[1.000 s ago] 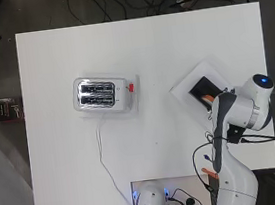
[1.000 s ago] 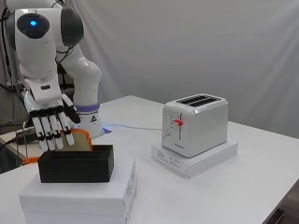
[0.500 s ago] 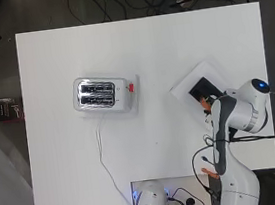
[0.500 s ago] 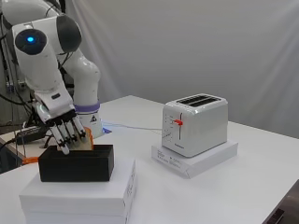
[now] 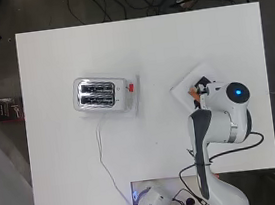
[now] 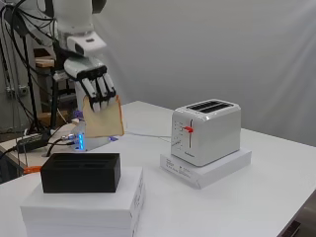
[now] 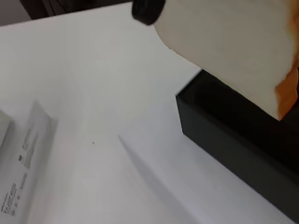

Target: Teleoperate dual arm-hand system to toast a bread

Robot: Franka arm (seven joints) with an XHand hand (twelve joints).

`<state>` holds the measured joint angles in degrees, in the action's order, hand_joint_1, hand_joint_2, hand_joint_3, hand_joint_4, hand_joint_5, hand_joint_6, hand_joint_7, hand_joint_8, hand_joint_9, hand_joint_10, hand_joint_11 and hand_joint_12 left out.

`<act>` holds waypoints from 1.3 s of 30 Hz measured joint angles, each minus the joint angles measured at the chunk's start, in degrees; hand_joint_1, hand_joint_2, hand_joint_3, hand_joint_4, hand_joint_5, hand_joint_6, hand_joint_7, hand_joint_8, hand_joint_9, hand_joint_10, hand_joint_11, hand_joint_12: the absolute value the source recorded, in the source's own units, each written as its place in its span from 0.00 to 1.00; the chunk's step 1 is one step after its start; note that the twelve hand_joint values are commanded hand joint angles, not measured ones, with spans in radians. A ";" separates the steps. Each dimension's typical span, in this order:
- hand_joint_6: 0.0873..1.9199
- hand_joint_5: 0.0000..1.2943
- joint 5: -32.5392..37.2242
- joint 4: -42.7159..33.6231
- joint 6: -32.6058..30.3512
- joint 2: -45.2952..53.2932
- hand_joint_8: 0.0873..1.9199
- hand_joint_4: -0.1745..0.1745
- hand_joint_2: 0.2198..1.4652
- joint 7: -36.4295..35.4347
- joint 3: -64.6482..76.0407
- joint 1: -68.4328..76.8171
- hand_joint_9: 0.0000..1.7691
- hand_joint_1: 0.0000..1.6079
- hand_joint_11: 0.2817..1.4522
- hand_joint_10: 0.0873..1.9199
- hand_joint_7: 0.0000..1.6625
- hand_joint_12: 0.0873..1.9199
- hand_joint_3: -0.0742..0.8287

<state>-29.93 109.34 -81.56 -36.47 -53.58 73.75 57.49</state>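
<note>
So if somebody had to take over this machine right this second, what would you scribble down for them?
Hand: fingers shut on the bread slice, held up in the air above the black box.
Black box: sits on a white block, at the arm's side of the table.
Toaster: on its own white base, slots on top look empty, red lever up.
Done: slice lifted out of the box.
Left: carry it over to the toaster, drop it into a slot, push the lever down.

You have one toaster [image 6: 206,131], one bread slice [image 6: 103,118], one black box [image 6: 80,172] — and two white slabs [image 6: 84,202] beneath them.
</note>
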 joint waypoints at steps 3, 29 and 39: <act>0.66 0.52 1.98 -2.34 -0.22 -0.30 0.53 0.01 0.78 0.82 -7.40 -2.36 0.82 0.76 0.35 0.00 0.61 0.29 0.08; 0.60 0.57 7.79 -19.25 3.50 26.93 0.48 0.00 0.75 -15.49 -18.79 24.52 0.83 0.77 0.42 0.00 0.65 0.17 0.08; 0.56 0.62 13.48 -35.55 16.78 20.16 0.45 0.00 0.73 -19.54 24.04 68.21 0.83 0.78 0.33 0.00 0.68 0.31 0.08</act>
<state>-16.44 73.79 -64.78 -16.31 -73.12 97.79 125.71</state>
